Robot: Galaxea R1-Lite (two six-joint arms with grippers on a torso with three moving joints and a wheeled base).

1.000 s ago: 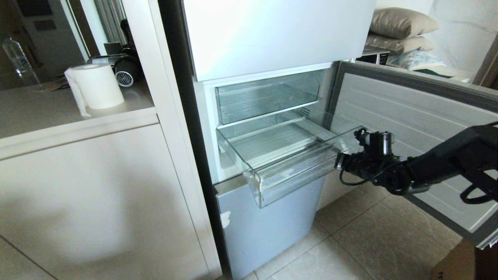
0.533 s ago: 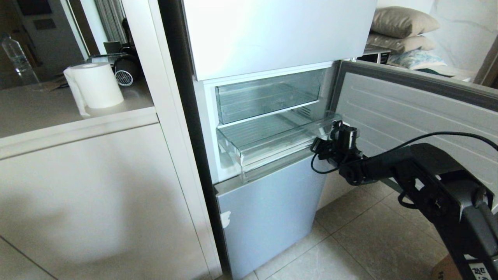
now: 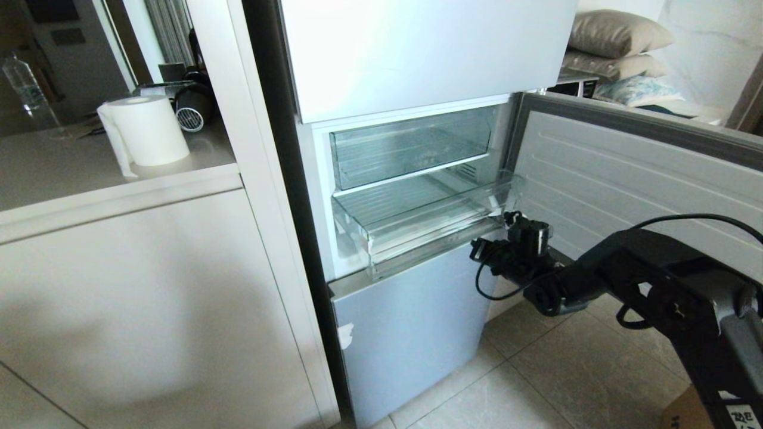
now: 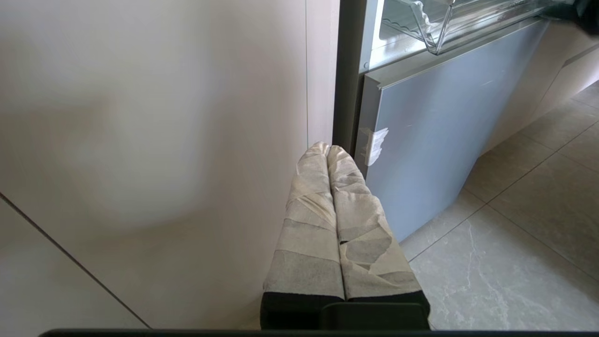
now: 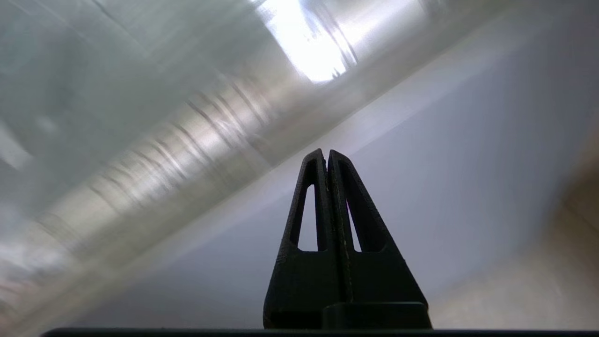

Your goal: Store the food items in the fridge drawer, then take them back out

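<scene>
So the big change: a second ago the fridge drawer [image 3: 417, 217] was pulled well out of the fridge and hanging at a tilt, and now it's slid most of the way back in, with just its thick front lip sticking out past the shelf edge. The right gripper [image 3: 477, 249] did the shoving, as far as I can tell. It was off the drawer's right corner before, then came in against the front, and now it has dropped a bit and sits just below and right of the lip, in front of the grey lower door [image 3: 411, 322]. Its jaws are pressed flat together with nothing between them; the right wrist view shows the two black fingers [image 5: 323, 206] closed tight, the drawer's ribbed clear plastic up ahead of the tips and the grey panel straight past them. Whether the tips are touching the lip right now, I can't tell. The left gripper [image 4: 330, 154] is parked low by the white cabinet [image 4: 140, 140], taped fingers shut, doing nothing. No fruit or other food shows up anywhere: the drawer looks empty, and so does the clear bin above [image 3: 411, 146]. My read is the drawer is being closed, either the store half wrapping up or the whole task finishing. The fridge door [image 3: 626, 179] still stands open on the right.
</scene>
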